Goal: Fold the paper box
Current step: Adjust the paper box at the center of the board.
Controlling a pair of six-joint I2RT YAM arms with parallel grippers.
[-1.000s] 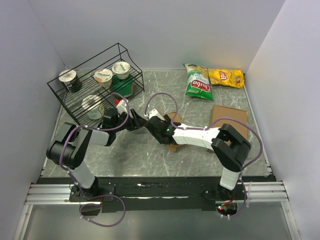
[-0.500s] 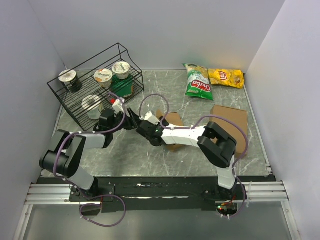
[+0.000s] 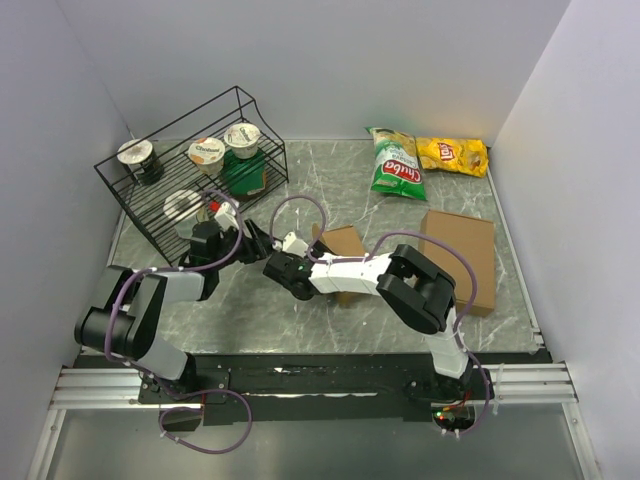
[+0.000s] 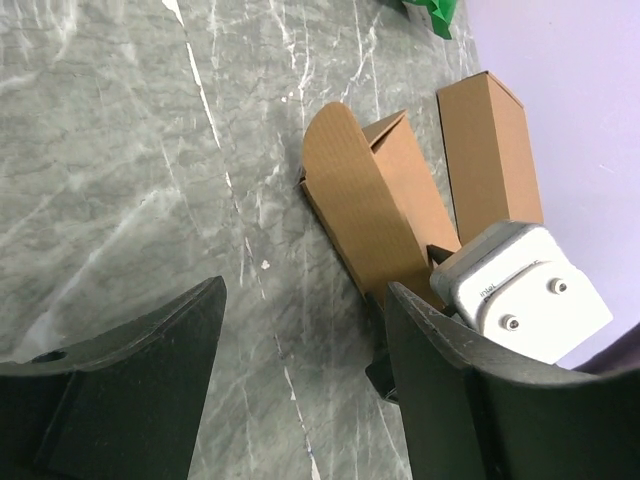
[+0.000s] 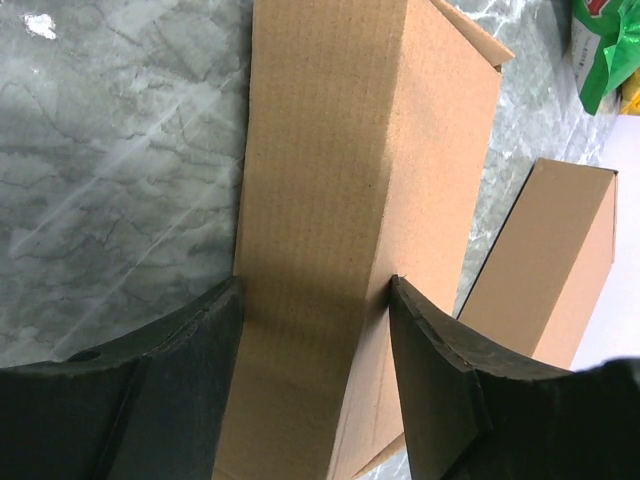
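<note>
The paper box (image 5: 330,200) is straddled by the right fingers (image 5: 440,400), seemingly for steadying, clamping not discernible, while the left fingers (image 4: 120,370) are spread empty

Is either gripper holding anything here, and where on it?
The right gripper pinches the paper box across its long body; the left gripper holds nothing.

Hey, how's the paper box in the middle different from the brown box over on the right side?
The paper box has flaps standing open; the brown box is closed, with neat edges. The paper box lies in the middle, the brown box apart, off to the right. Both are plain brown cardboard.
</note>
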